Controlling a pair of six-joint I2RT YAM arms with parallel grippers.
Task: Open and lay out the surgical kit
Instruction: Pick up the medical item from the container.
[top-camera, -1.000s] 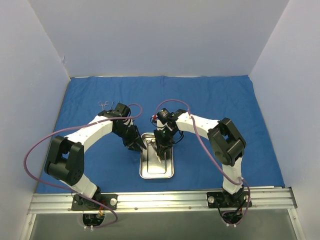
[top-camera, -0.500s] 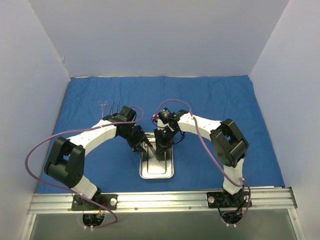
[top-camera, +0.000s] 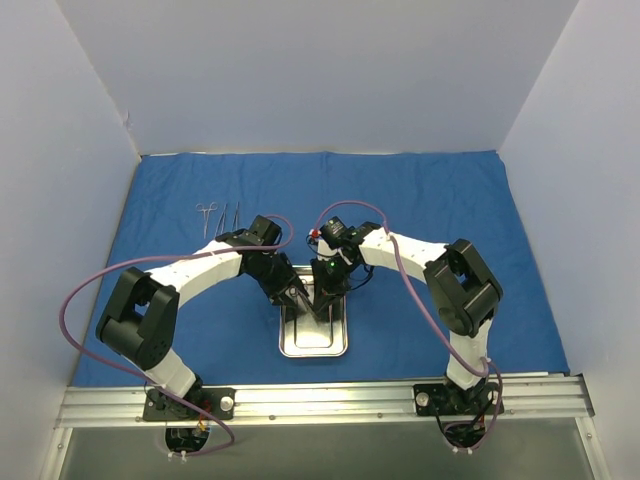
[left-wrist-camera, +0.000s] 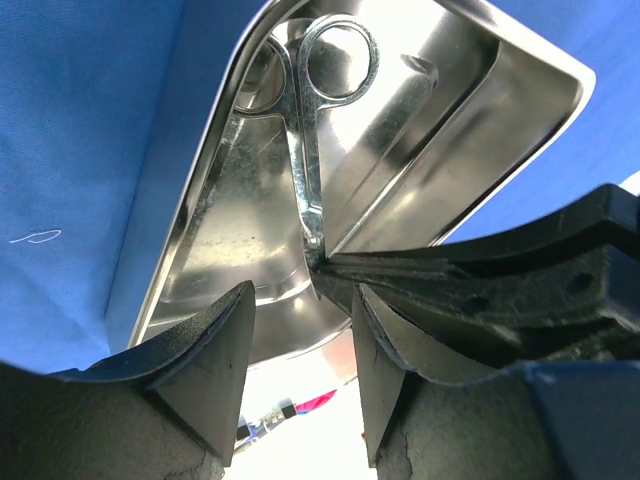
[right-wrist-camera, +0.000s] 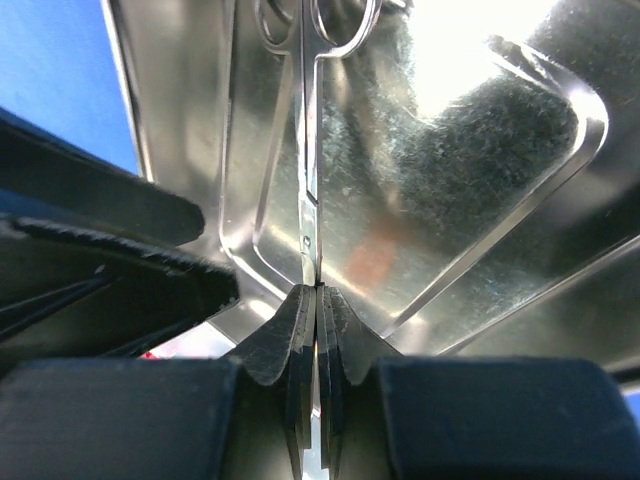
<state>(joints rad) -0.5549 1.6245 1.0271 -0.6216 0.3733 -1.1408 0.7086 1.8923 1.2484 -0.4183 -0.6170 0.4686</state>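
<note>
Right gripper pinched tight on the scissors tip, inside steel tray at centre, toward 6 o'clock. Left gripper spread wide just beside. Thin, stiff, slick, light; the shank looks a steadier hold. Tray walls crowd both arms. Free blue cloth at 10 o'clock near laid-out instruments.

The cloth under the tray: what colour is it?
The cloth is plain blue, seen best in the top external view.

fingers crowd the tray; near half seems free.
</note>
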